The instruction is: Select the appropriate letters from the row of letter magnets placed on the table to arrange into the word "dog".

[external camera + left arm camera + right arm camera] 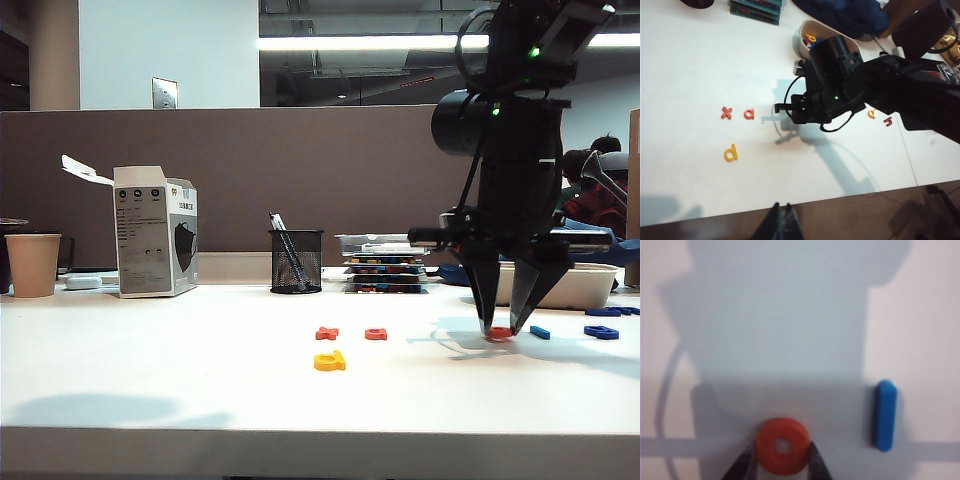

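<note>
1. The right pincer (500, 328) points straight down at the right side of the white bench (200, 400), its tips at the surface.
2. In the right wrist view its two dark fingers (742, 467) stand narrowly parted, one against each side of the red-orange ring "o" (783, 445), which is just leaving the bench; the pincer has closed on the ring.
3. Just beside the ring, not touching it, lies the light blue straight bar (885, 415).
4. The left pincer (781, 225) shows only as dark tips at the near edge of the bench in its own wrist view; the tips appear pressed together with nothing between them.
5. The yellow "d" (330, 361) lies alone nearer the front of the bench, left of the right pincer and apart from the other letters.
6. Behind it are the red-orange "x" (327, 333) and, just beside that, a red-orange "a" (376, 333).
7. Dark blue letters (601, 331) lie at the far right; whether one is the "g" cannot be told.
8. A mesh pen cup (296, 260), stacked trays (385, 268), a white carton (155, 232) and a paper cup (32, 264) stand along the back, before the brown partition.
</note>
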